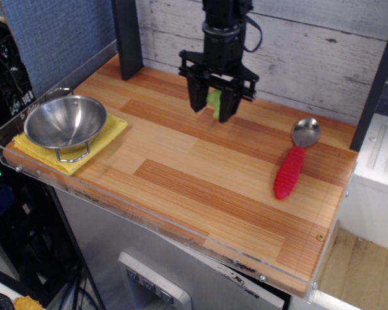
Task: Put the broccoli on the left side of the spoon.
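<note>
My black gripper (212, 110) hangs over the back middle of the wooden table, shut on the light-green broccoli (214, 101), which shows between its two fingers. The fingertips are close above the tabletop. The spoon (295, 159), with a silver bowl and ribbed red handle, lies at the right of the table, its bowl toward the back wall. The broccoli is well to the left of the spoon.
A round steel bowl (65, 121) with wire handles sits on a yellow cloth (107, 137) at the left edge. A dark post (127, 39) stands at the back left. A clear plastic rim (149, 219) runs along the table's front. A plank wall closes the back.
</note>
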`<state>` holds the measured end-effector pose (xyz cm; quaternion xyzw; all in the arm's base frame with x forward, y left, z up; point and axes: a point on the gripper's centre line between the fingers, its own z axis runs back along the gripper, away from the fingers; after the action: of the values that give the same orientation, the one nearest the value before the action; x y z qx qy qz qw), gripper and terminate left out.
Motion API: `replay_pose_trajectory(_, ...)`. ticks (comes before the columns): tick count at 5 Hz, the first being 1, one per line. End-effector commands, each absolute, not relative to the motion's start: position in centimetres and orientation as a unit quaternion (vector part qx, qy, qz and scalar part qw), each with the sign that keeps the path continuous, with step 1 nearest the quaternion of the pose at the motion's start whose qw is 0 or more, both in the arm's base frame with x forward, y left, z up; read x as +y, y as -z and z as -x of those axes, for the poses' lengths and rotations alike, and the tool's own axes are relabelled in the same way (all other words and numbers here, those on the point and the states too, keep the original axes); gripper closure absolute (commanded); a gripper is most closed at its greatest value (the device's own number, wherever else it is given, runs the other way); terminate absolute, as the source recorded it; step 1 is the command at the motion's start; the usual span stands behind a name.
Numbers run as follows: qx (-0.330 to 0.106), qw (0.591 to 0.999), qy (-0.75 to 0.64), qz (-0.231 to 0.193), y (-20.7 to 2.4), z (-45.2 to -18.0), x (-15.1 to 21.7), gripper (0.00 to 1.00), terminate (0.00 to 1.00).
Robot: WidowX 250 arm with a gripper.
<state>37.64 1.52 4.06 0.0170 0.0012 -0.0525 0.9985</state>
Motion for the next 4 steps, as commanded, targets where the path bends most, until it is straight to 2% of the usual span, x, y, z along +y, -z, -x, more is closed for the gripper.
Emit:
replay_pose_trajectory(1,-0.008,0.994,0.112,-0.011,-4.2,-36.9,-1.6,1.00,0.00)
replay_pose_trajectory(2,0.006,0.992,0.125,-0.008,-3.3,-37.0,-2.6,1.00,0.00)
replay_pose_trajectory(4,0.045,0.992,0.117,-0.004,-1.2,-37.3,-2.0,1.00,0.00)
